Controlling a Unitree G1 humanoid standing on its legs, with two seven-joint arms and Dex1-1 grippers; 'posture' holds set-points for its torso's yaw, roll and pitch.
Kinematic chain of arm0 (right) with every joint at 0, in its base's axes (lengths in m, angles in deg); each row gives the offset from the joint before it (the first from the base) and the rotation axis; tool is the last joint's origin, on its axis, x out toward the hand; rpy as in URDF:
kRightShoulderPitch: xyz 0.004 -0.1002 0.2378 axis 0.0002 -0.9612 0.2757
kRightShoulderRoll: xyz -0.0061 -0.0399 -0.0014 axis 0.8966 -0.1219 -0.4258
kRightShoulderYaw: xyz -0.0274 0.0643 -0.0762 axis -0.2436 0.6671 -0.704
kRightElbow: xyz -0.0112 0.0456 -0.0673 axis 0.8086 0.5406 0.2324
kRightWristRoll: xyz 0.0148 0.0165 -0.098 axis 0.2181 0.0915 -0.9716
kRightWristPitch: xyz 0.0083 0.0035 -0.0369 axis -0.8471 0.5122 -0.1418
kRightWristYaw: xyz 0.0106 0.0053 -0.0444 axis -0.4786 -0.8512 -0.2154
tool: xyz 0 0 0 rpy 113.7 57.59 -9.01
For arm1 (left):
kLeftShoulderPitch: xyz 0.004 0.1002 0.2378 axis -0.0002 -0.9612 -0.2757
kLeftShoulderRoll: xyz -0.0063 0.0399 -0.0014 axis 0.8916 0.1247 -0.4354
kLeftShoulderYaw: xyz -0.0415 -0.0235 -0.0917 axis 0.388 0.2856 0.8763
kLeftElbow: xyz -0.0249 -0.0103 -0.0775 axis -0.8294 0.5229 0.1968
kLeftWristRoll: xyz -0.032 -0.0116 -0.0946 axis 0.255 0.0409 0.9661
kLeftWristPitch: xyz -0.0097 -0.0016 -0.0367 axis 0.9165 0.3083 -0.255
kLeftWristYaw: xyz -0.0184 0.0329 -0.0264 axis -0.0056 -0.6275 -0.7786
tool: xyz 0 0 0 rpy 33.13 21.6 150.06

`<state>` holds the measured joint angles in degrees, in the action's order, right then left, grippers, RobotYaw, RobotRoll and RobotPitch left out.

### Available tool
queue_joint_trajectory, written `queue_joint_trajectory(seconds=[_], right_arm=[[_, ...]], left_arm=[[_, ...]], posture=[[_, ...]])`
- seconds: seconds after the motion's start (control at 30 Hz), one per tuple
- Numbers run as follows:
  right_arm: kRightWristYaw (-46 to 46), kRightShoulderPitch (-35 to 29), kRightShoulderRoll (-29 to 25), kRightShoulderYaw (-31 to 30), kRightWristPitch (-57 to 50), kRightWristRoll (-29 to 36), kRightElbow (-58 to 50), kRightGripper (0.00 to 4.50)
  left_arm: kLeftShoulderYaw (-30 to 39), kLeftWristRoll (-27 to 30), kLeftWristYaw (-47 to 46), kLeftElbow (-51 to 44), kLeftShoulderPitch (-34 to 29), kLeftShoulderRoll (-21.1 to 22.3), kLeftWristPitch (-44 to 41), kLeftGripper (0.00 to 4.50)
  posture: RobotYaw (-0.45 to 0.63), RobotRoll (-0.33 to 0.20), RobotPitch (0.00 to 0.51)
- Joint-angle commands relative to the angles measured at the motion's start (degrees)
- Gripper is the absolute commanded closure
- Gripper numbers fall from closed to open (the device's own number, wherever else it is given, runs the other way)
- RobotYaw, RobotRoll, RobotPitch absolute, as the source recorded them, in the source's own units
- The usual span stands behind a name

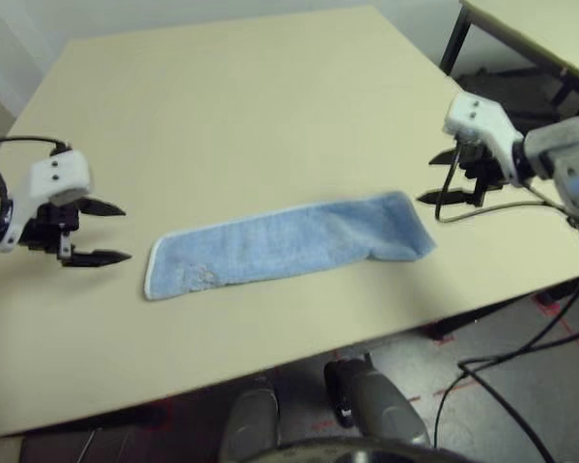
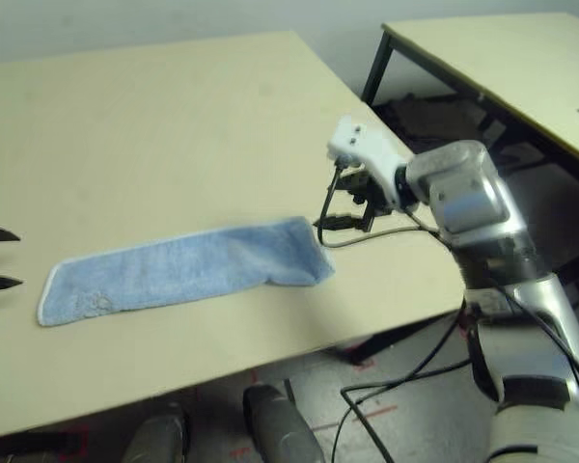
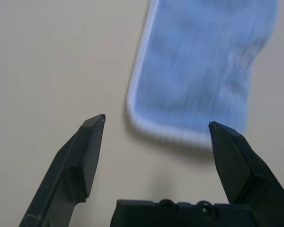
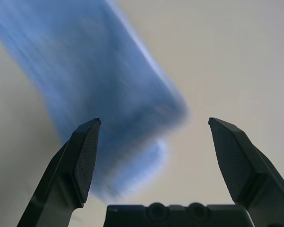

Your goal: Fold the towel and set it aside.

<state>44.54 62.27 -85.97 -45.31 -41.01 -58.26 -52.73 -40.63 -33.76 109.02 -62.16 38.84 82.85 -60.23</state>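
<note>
The light-blue towel lies folded into a long narrow strip across the front of the beige table, with white edging at its left end. My left gripper hovers just left of that end, open and holding nothing. My right gripper hangs open beside the towel's right end, a little above the table. The left wrist view has the towel's edged end ahead of the spread fingers. In the right wrist view the towel's other end lies below the open gripper.
A second beige table on dark legs stands at the right rear. Black cables hang from my right arm below the table's front edge. Bare tabletop stretches behind the towel.
</note>
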Motion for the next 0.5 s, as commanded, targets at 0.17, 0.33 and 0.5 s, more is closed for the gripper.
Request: queue_joint_trajectory(seconds=[0.17,0.33,0.5], right_arm=[[-18.04,-12.8,11.04,5.47,-1.55,1.23,-11.71,1.19],[-26.49,-14.04,16.84,5.23,3.0,-0.7,-6.83,3.1],[-31.48,-14.57,19.24,5.22,7.68,-2.19,-0.14,4.5]], left_arm=[[6.59,7.18,-15.84,-22.8,-9.5,-10.79,-13.99,0.0],[6.48,8.06,-23.66,-27.2,-10.86,-16.85,-18.9,0.95],[5.82,6.62,-29.97,-26.15,-11.0,-21.65,-19.68,2.69]], posture=[[-0.12,0.0,0.136],[-0.11,0.0,0.139],[-0.1,0.0,0.14]])
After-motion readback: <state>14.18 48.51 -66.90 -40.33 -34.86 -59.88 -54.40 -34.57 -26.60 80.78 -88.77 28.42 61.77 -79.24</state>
